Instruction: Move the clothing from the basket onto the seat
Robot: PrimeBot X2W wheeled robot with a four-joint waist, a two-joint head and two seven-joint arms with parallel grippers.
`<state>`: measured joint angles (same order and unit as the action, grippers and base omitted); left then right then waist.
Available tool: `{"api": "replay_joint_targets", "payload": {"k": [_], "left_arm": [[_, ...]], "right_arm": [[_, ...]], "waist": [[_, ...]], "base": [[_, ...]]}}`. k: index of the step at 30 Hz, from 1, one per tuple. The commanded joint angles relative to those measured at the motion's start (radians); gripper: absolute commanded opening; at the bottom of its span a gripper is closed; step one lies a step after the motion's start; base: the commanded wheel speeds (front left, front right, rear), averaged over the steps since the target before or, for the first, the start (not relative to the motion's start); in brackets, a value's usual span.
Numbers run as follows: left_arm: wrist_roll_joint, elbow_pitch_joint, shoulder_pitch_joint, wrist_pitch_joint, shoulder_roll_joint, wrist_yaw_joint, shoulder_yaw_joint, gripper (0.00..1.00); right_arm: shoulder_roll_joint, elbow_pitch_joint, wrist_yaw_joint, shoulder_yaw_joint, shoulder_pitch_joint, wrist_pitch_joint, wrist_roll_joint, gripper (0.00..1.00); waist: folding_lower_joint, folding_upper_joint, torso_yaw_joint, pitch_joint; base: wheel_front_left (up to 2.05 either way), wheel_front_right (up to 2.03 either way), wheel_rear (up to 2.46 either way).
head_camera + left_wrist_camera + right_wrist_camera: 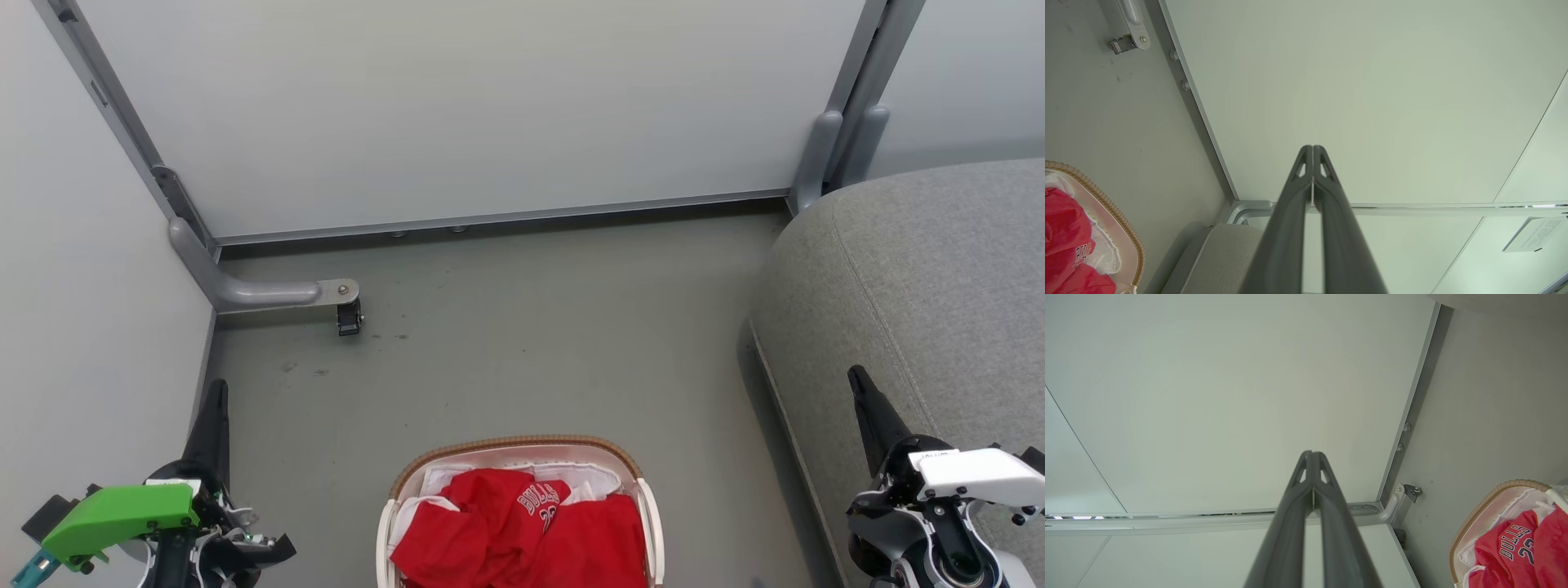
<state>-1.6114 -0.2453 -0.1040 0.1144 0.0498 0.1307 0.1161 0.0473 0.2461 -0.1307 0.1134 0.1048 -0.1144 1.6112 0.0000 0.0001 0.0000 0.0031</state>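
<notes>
The white basket [514, 447] with a brown woven rim stands on the floor at the bottom middle of the head view. Red clothing [522, 531] fills it, a jersey with white "BULLS" lettering on top. The grey seat [922, 278] rises at the right. My left gripper [216, 390] stands shut at the lower left, apart from the basket. My right gripper [857, 377] is shut at the lower right, in front of the seat's edge. In the wrist views both pairs of fingers are pressed together, left gripper [1312, 148] and right gripper [1312, 453], with the clothing [1065, 241] [1515, 547] off to the side.
White partition panels [457, 106] on grey metal frames close off the back and left. A frame foot with a small caster [349, 317] reaches onto the grey floor [531, 327] at the left. Open floor lies between the basket and the panels.
</notes>
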Motion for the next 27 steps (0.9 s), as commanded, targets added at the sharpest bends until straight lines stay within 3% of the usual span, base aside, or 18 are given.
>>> {"api": "replay_joint_targets", "payload": {"k": [1, 25, 26, 27], "left_arm": [[-0.003, 0.001, -0.011, 0.002, 0.000, 0.003, 0.000, 0.00], [-0.003, 0.001, -0.011, 0.002, 0.000, 0.003, 0.000, 0.00], [0.000, 0.000, 0.000, 0.000, 0.000, 0.000, 0.000, 1.00], [0.000, -0.007, 0.003, -0.002, -0.001, 0.000, -0.002, 1.00]], "right_arm": [[0.006, -0.004, 0.000, 0.002, 0.008, -0.002, 0.004, 0.00], [0.006, -0.004, 0.000, 0.002, 0.008, -0.002, 0.004, 0.00], [0.000, 0.000, 0.000, 0.000, 0.000, 0.000, 0.000, 1.00], [-0.002, 0.006, 0.000, -0.001, -0.004, 0.001, 0.000, 1.00]], "waist": [[0.0000, -0.0001, 0.000, 0.000], [0.0000, -0.0001, 0.000, 0.000], [0.0000, -0.0001, 0.000, 0.000], [0.0000, -0.0001, 0.000, 0.000]], "base": [[0.00, 0.00, 0.00], [0.00, 0.00, 0.00], [0.00, 0.00, 0.00], [0.00, 0.00, 0.00]]}}
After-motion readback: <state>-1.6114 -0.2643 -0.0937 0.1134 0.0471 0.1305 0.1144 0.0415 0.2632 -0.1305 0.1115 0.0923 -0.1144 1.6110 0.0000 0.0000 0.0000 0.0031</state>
